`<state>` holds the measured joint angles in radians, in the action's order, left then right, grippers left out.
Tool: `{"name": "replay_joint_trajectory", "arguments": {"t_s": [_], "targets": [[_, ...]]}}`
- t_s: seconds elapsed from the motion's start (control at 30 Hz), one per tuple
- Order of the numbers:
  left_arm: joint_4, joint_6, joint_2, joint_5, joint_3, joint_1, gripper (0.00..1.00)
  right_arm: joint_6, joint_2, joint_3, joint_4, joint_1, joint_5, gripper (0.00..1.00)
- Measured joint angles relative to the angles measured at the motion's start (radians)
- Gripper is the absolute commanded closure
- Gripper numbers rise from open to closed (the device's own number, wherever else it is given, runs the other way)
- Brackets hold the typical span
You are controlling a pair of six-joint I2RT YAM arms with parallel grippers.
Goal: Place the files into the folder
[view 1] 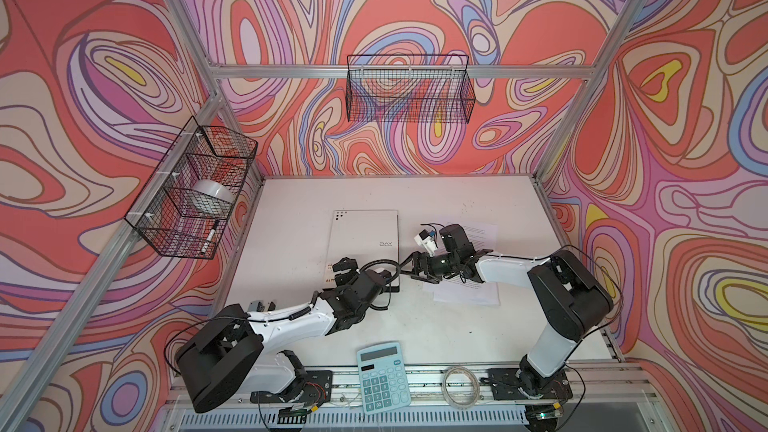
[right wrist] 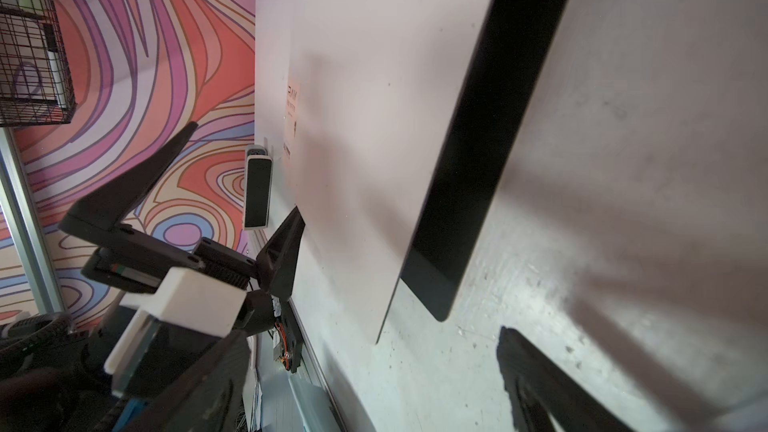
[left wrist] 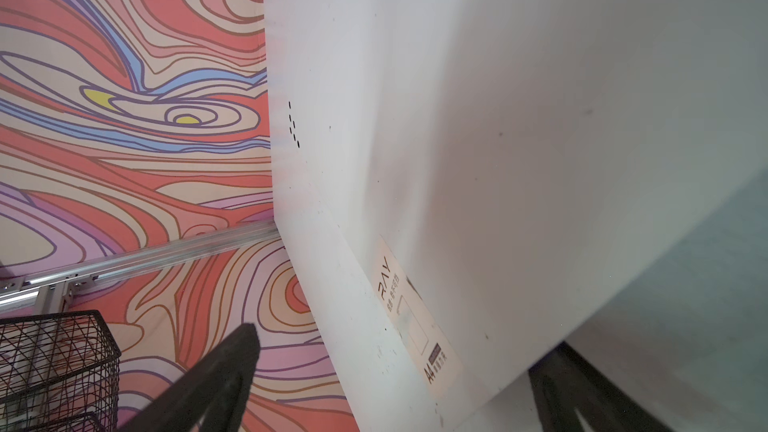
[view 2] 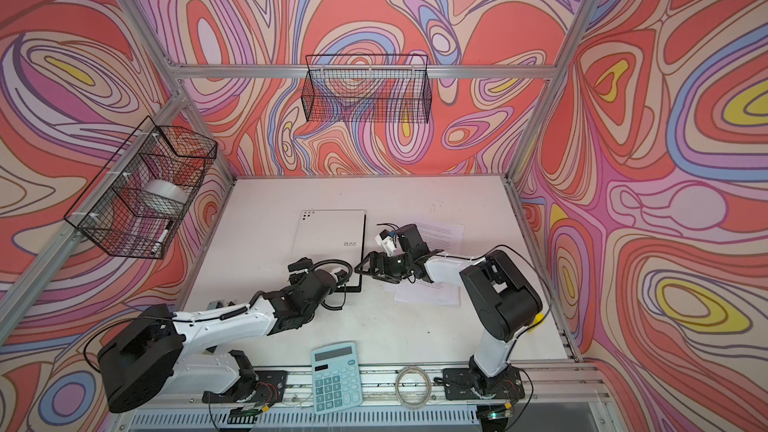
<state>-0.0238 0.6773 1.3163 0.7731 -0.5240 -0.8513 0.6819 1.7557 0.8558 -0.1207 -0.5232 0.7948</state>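
Right hand (view 1: 409, 270) gapes over table (view 1: 291, 201) amid swirled walls (view 1: 415, 2).

In both top views, a teal calculator (view 1: 384, 376) lies at the lower centre of the frame, on the front edge of the white surface (view 1: 519, 326). Just right of it sits a clear ring-shaped coil (view 1: 459, 384). A black wire basket (view 1: 409, 108) hangs upper centre on the swirl-patterned back wall. At the left, another wire basket (view 1: 174, 243) holds a white roll (view 1: 214, 195) and a marker (view 1: 210, 236).
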Motion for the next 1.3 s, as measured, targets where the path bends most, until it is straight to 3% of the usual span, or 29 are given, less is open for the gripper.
{"name": "replay_joint_trajectory", "arguments": {"t_s": [0.77,1.3], "targets": [[0.002,0.0,0.0,0.003,-0.023,0.0,0.0,0.186,0.19,0.112,-0.301,-0.035,0.111,0.01],[-0.246,-0.049,-0.159,-0.166,-0.043,0.012,0.0,0.279,0.197,0.169,-0.32,-0.035,0.14,0.01]]}}
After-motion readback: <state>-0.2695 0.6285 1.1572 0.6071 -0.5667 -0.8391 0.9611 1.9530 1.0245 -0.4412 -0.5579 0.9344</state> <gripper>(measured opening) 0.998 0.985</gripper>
